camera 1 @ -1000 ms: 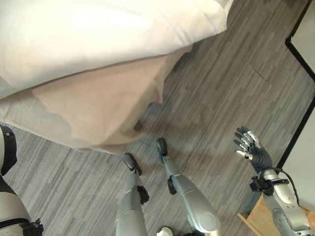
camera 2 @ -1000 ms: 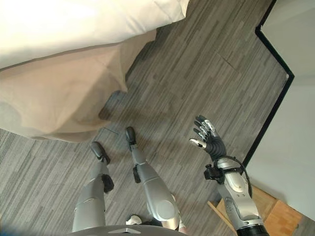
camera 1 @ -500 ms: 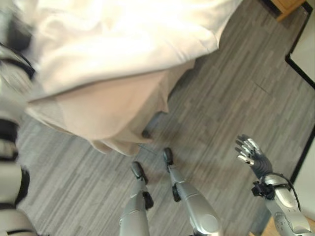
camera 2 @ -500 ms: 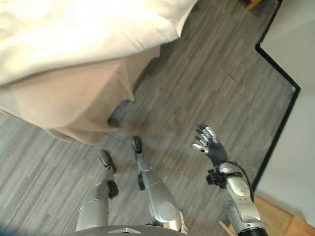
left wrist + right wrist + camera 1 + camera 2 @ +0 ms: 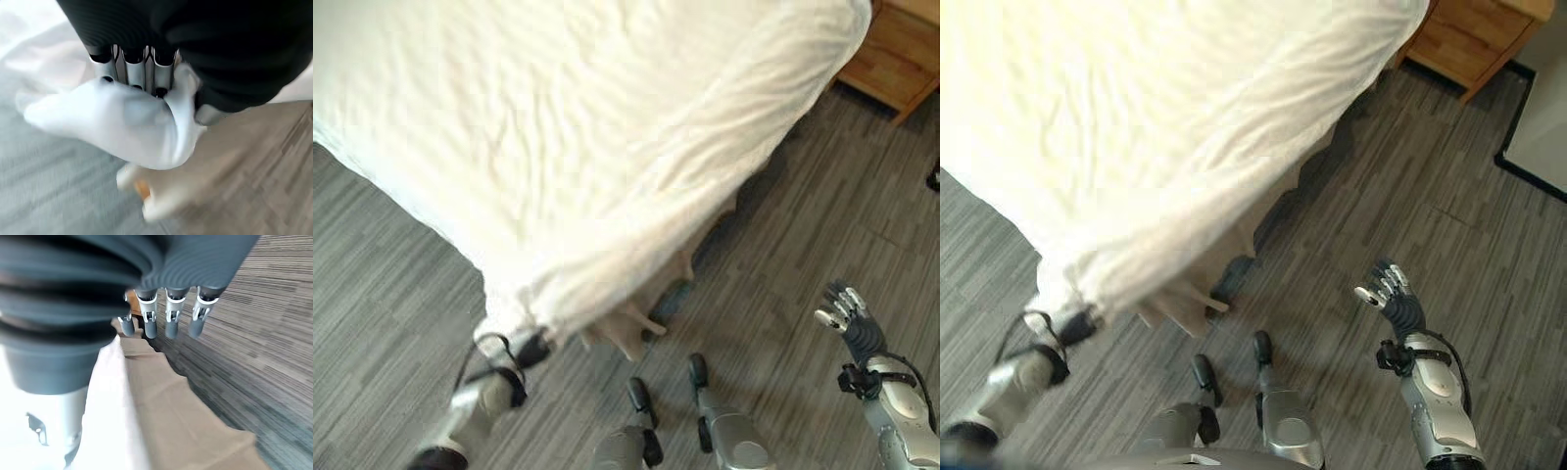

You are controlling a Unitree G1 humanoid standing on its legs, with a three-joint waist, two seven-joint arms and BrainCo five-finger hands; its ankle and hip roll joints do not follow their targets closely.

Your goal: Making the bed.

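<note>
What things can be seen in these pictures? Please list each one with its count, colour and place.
sheet: one, white, spread over the bed, one corner held by the left hand.
bed skirt: one, beige, hanging under the sheet at the bed's corner.
cabinet: one, brown wood, on the floor past the bed's far corner.
floor: grey planks, around the bed.
left hand: one, silver fingers curled round the sheet's corner, low beside the bed.
right hand: one, open, raised over the floor, apart from the bed.
</note>
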